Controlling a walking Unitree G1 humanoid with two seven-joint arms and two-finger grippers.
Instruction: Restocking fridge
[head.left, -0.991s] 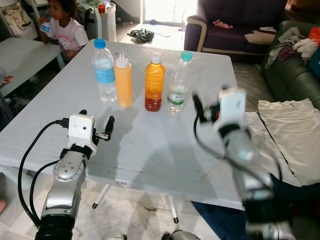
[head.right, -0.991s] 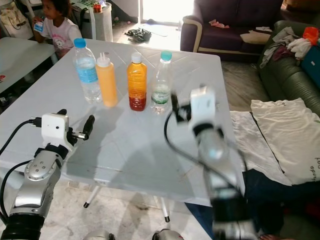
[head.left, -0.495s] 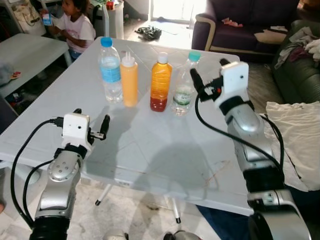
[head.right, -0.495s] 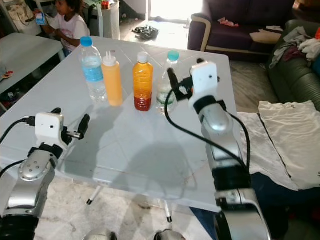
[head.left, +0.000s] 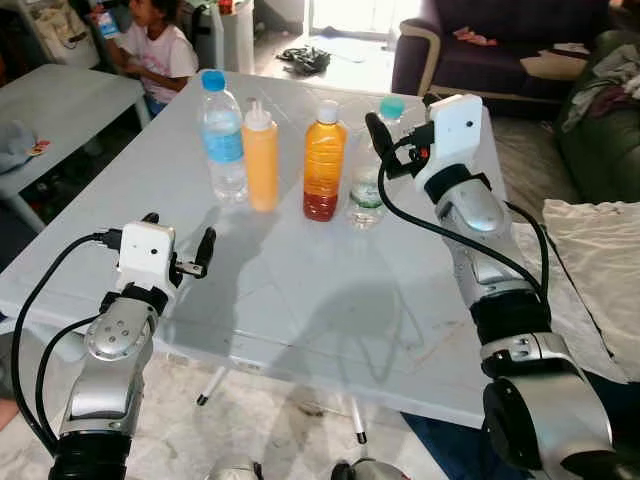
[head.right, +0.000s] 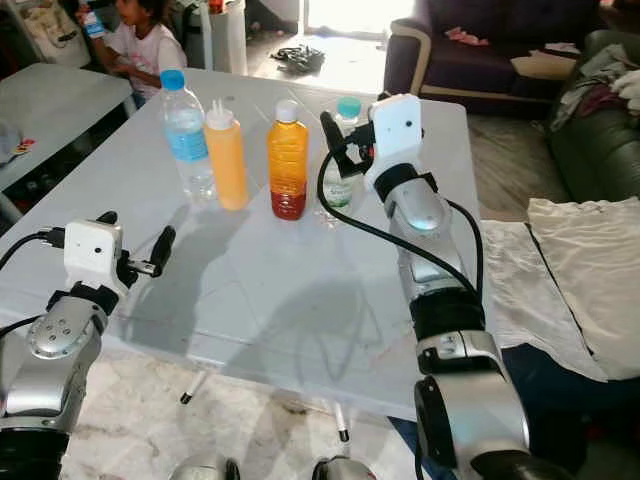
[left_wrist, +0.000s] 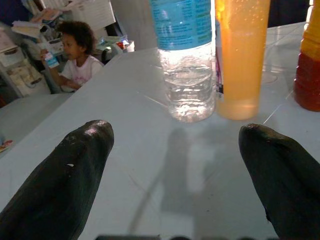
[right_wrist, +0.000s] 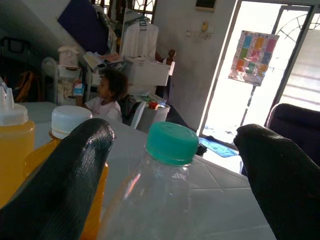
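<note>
Bottles, four of them, are standing in a row on the far half of the white table (head.left: 300, 300): a blue-capped water bottle (head.left: 221, 135) at the robot's left, then a yellow squeeze bottle (head.left: 261, 155), an amber bottle (head.left: 323, 161) with a white cap, and a clear bottle with a teal cap (head.left: 368, 185) at the right end. All four are upright and close together.

Right gripper (head.right: 340, 150) is hanging at cap height over the teal-capped bottle, fingers spread wide. Right wrist view is showing the teal cap (right_wrist: 171, 142) sitting between the two black fingers (right_wrist: 60, 180), neither one touching it.

Left gripper (head.left: 180, 245) is hovering low over the near left part of the table, well short of the row, fingers parted with nothing between them. Left wrist view is looking along the table at the bases of the water bottle and the squeeze bottle.

Progress, as a judgement: restocking is barely starting. Nothing is lifted, no fridge is in sight, and every bottle is waiting to be carried. First grasp, on the teal-capped bottle, is looking like the step in hand.

A seated person (head.left: 160, 50) is behind the table at the far left; a dark sofa (head.left: 470, 50) beyond.
</note>
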